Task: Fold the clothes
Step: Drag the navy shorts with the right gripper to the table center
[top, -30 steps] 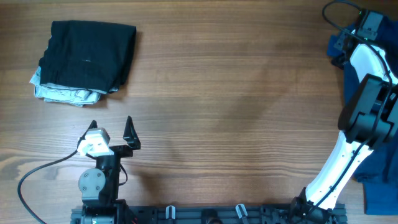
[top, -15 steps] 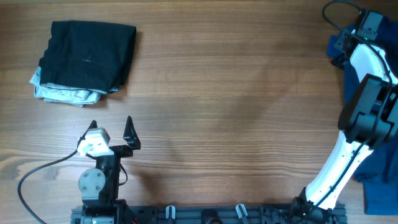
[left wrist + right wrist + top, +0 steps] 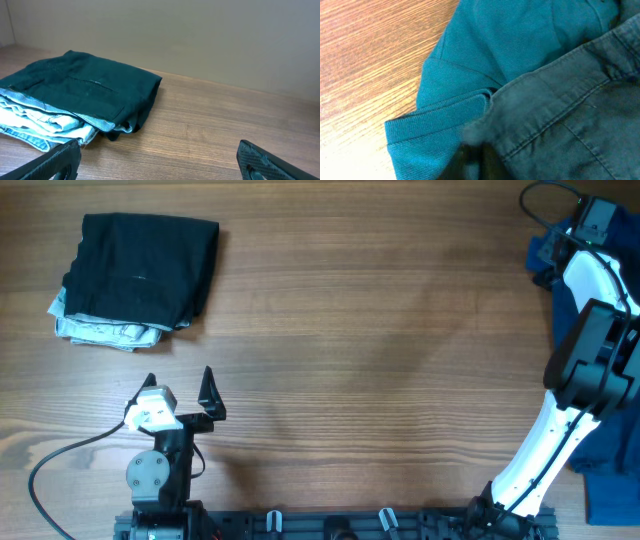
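Note:
The clothes lie in two places. A folded stack sits at the table's far left: a black garment point(image 3: 145, 265) point(image 3: 85, 92) on top of pale denim point(image 3: 100, 330) point(image 3: 35, 122). A loose heap at the far right shows a royal blue garment point(image 3: 545, 255) point(image 3: 495, 40) with dark navy trousers point(image 3: 570, 110) lying over it. My right gripper point(image 3: 477, 147) is down on that heap, its blurred dark fingers shut together on the trousers' edge where it overlaps the blue hem. My left gripper point(image 3: 180, 385) point(image 3: 159, 145) stands wide open over bare wood, short of the stack.
More blue cloth point(image 3: 610, 480) hangs off the table's right edge near the right arm's base. A black cable point(image 3: 60, 460) loops at the front left. Wooden tabletop point(image 3: 380, 330) stretches between the two arms.

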